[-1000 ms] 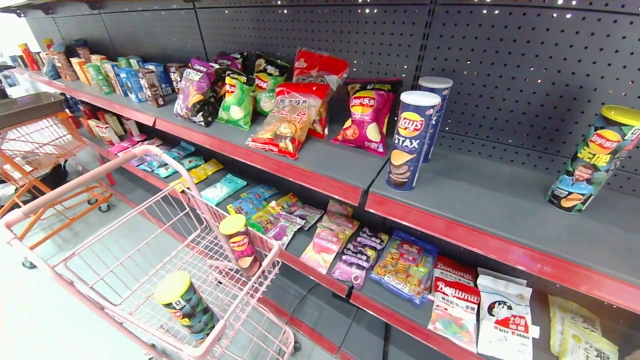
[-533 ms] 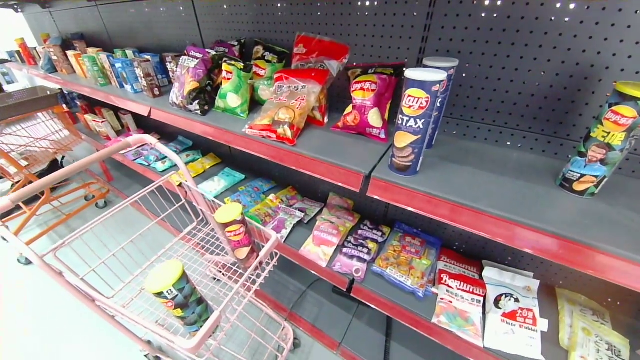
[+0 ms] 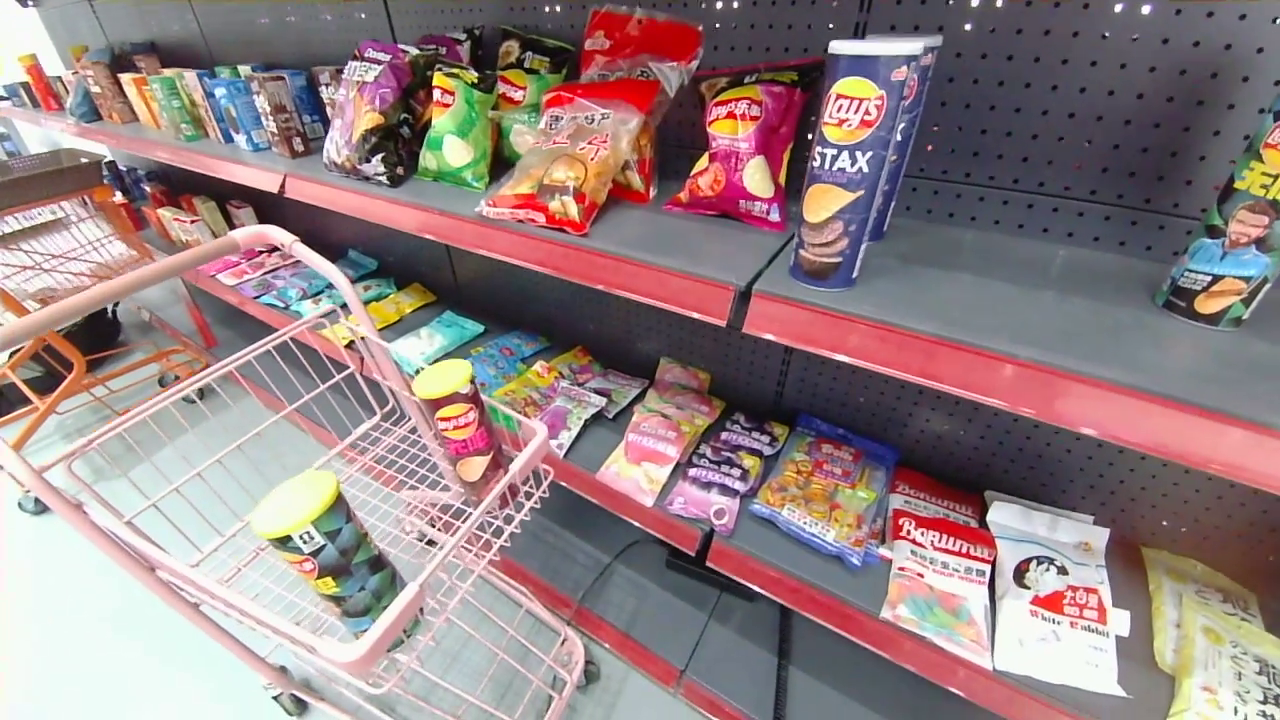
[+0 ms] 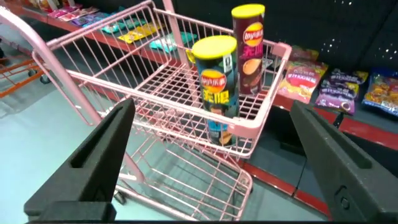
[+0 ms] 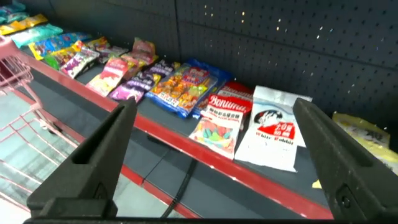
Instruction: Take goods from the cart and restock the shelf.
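Upright in the pink cart [image 3: 150,282], near left: dark can [image 3: 325,555] and maroon can [image 3: 460,430]. Likely light, stiff, slick-walled, dentable; grasp mid-body, gently. Left gripper [image 4: 211,109], right gripper [image 5: 214,106] gaping wide, empty.

Dark pegboard wall [image 3: 1050,100] behind, pale grey floor [image 3: 80,650].
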